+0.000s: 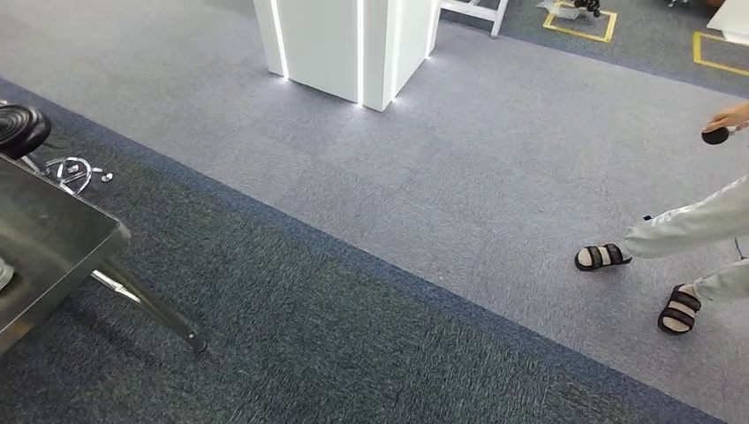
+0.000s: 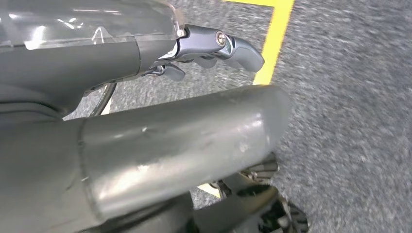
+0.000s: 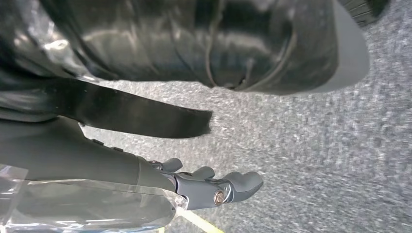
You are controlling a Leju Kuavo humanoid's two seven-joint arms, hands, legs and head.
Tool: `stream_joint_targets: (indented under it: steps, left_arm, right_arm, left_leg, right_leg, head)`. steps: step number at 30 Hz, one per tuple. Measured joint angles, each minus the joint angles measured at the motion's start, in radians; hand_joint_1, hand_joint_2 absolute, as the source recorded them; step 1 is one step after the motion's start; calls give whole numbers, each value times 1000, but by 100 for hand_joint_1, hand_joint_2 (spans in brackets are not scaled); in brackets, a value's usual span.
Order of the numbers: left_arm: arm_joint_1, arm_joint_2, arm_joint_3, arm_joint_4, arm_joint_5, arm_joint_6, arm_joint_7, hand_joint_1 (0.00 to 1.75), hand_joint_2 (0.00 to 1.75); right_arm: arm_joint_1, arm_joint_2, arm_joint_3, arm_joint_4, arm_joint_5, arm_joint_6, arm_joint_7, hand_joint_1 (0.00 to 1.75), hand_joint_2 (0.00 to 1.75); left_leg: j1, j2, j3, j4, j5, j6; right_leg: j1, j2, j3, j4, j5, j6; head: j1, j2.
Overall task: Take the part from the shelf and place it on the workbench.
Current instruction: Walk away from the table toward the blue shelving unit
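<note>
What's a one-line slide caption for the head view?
Head view: grey carpet, a metal table corner at left, a white pillar ahead, a person's sandalled feet at right.

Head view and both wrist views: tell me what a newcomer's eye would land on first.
First, the person standing at the right of the head view, in black sandals and pale trousers, a dark round object in hand. Next, the white pillar with glowing strips at top centre, and the dark table corner at the left edge. In the wrist views, the left hand and right hand hang over grey carpet, holding nothing.
</note>
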Motion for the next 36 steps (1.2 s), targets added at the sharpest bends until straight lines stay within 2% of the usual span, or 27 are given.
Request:
stream_joint_targets:
  steps: [2, 3, 4, 6, 7, 8, 9, 10, 12, 13, 15, 17, 18, 19, 21, 22, 23, 24, 25, 26, 28, 29, 30, 32, 33, 34, 36]
  left_arm:
    - [-4, -2, -1, 0, -1, -5, 0, 0, 0]
    - [-5, -3, -2, 0, 3, -11, -1, 0, 0]
    - [-5, -4, -2, 0, 8, -19, -1, 0, 0]
    - [-3, -3, -1, 0, 14, -36, 4, 0, 0]
    - [-1, -2, 0, 0, 11, -44, 9, 0, 0]
    - [1, -2, 0, 0, 8, -52, 14, 0, 0]
    - [2, -1, 0, 0, 6, -61, 19, 0, 0]
    - [3, -1, 0, 0, 6, -69, 22, 0, 0]
    - [4, 0, -1, 0, 3, -80, 28, 0, 0]
    - [4, 0, -1, 0, 0, -86, 30, 0, 0]
    - [3, 0, -2, 0, -5, -101, 35, 0, 0]
    - [3, 2, -3, 0, -10, -116, 40, 0, 0]
    - [2, 3, -4, 0, -13, -122, 43, 0, 0]
    - [2, 4, -5, 0, -16, -127, 45, 0, 0]
    - [4, 4, -6, 0, -22, -135, 48, 0, 0]
    - [6, 5, -6, 0, -25, -137, 48, 0, 0]
    - [8, 5, -7, 0, -26, -137, 45, 0, 0]
    - [9, 6, -7, 0, -21, -138, 39, 0, 0]
    - [9, 7, -6, 0, -13, -138, 32, 0, 0]
    - [9, 7, -5, 0, -3, -138, 26, 0, 0]
    - [7, 5, -4, 0, 8, -142, 19, 0, 0]
    - [6, 5, -3, 0, 8, -144, 19, 0, 0]
    - [5, 4, -3, 0, 6, -146, 20, 0, 0]
    - [2, 3, -3, 0, 5, -144, 23, 0, 0]
    - [0, 3, -2, 0, 8, -142, 25, 0, 0]
    - [-1, 4, -1, 0, 9, -140, 26, 0, 0]
    - [1, 6, 1, 0, 3, -138, 30, 0, 0]
  right_arm:
    - [1, 0, 0, 0, 1, 0, 0, 0, 0]
    - [2, 0, 0, 0, 1, 0, -2, 0, 0]
    - [2, 0, 0, 0, 1, 1, -5, 0, 0]
    - [1, 0, 0, 0, 2, 3, -10, 0, 0]
    - [1, 0, 0, 0, 4, 4, -10, 0, 0]
    - [0, 0, 0, 0, 5, 4, -10, 0, 0]
    - [0, 0, 0, 0, 7, 5, -10, 0, 0]
    - [1, 0, 0, 0, 9, 7, -9, 0, 0]
    - [1, 0, 0, 0, 14, 9, -4, 0, 0]
    - [1, 0, 0, 0, 15, 10, -3, 0, 0]
    - [0, -1, 0, 0, 17, 9, -5, 0, 0]
    - [1, -2, 0, 0, 19, 7, -8, 0, 0]
    - [3, -3, 0, 0, 21, 7, -8, 0, 0]
    - [3, -4, 0, 0, 23, 8, -9, 0, 0]
    - [0, -5, 0, 0, 28, 8, -10, 0, 0]
    - [-2, -5, 0, 0, 31, 8, -13, 0, 0]
    - [-3, -5, 0, 0, 33, 7, -19, 0, 0]
    - [-3, -5, 0, 0, 35, 5, -26, 0, 0]
    - [-2, -5, -1, 0, 36, 4, -32, 0, 0]
    - [0, -5, -1, 0, 37, 3, -34, 0, 0]
    - [-1, -5, -2, 0, 37, 2, -32, 0, 0]
    - [-4, -4, -2, 0, 37, 2, -30, 0, 0]
    - [-7, -4, -2, 0, 38, 2, -30, 0, 0]
    - [-9, -4, -5, 0, 36, 0, -37, 0, 0]
    - [-8, -4, -8, 0, 35, -1, -42, 0, 0]
    - [-8, -4, -10, 0, 36, -2, -43, 0, 0]
    - [-8, -4, -12, 0, 43, -3, -38, 0, 0]
  left_leg:
    - [3, 12, 12, -5, -7, -11]
    - [3, 1, 14, 3, -16, -15]
    - [4, -21, 6, 31, -36, -19]
    - [5, -75, -50, 154, -101, -24]
    - [5, -88, -88, 225, -130, -25]
    - [6, -93, -119, 276, -143, -27]
    - [6, -95, -134, 289, -133, -28]
    - [7, -97, -129, 260, -101, -29]
    - [11, -120, -81, 129, -18, -28]
    - [12, -135, -59, 71, 11, -26]
    - [9, -152, -46, 29, 25, -13]
    - [5, -137, -47, 27, 28, 3]
    - [5, -128, -45, 23, 31, 11]
    - [5, -118, -43, 19, 35, 18]
    - [4, -96, -42, 14, 38, 27]
    - [1, -84, -43, 14, 38, 29]
    - [-1, -71, -45, 13, 37, 30]
    - [-4, -58, -47, 14, 35, 30]
    - [-6, -46, -47, 14, 34, 31]
    - [-8, -35, -47, 13, 34, 31]
    - [-11, -16, -40, 13, 31, 28]
    - [-11, -8, -37, 12, 30, 24]
    - [-10, 0, -34, 11, 28, 18]
    - [-7, 18, -27, 6, 26, 6]
    - [-6, 17, -23, 8, 24, -1]
    - [-5, 1, -25, 23, 12, -6]
    - [-3, -56, -62, 111, -39, -15]
  right_leg:
    - [-2, 22, 5, -9, 3, -9]
    - [-5, 33, 10, -18, 7, -14]
    - [-9, 42, 16, -27, 12, -20]
    - [-12, 61, 22, -34, 15, -29]
    - [-11, 72, 22, -33, 14, -32]
    - [-11, 85, 23, -32, 11, -32]
    - [-11, 99, 24, -29, 9, -32]
    - [-11, 113, 25, -26, 6, -29]
    - [-13, 137, 28, -15, -2, -20]
    - [-12, 147, 27, -8, -7, -14]
    - [-11, 163, 21, 0, -13, -1]
    - [-13, 174, 17, 2, -13, 11]
    - [-14, 162, 14, 9, -17, 15]
    - [-14, 139, 3, 33, -33, 18]
    - [-15, 84, -45, 133, -91, 25]
    - [-16, 70, -80, 201, -124, 28]
    - [-17, 66, -108, 256, -144, 30]
    - [-17, 64, -122, 283, -147, 30]
    - [-17, 62, -116, 272, -132, 28]
    - [-16, 56, -88, 221, -103, 24]
    - [-6, 18, -8, 75, -45, 8]
    - [-1, 1, 18, 25, -31, 0]
    - [4, -9, 31, -2, -25, -7]
    - [9, 6, 29, -10, -22, -18]
    - [7, 17, 33, -19, -15, -22]
    - [3, 28, 38, -29, -7, -26]
    - [-5, 48, 47, -44, 7, -31]
  head:
    - [0, 0]
    - [0, 0]
    - [-1, 0]
    - [-1, 0]
    - [-2, 0]
    - [-1, 0]
    - [-2, 0]
    - [-1, 0]
    - [-1, 0]
    - [-1, 0]
    - [-1, 0]
    - [-1, 0]
    - [-1, 0]
    - [-1, 0]
    - [0, 0]
    - [0, 0]
    - [0, 0]
    - [0, 0]
    - [0, 0]
    - [0, 0]
    - [-1, 0]
    - [0, 0]
    - [0, 0]
    - [0, 0]
    - [0, 0]
    - [0, 0]
    - [-1, 0]
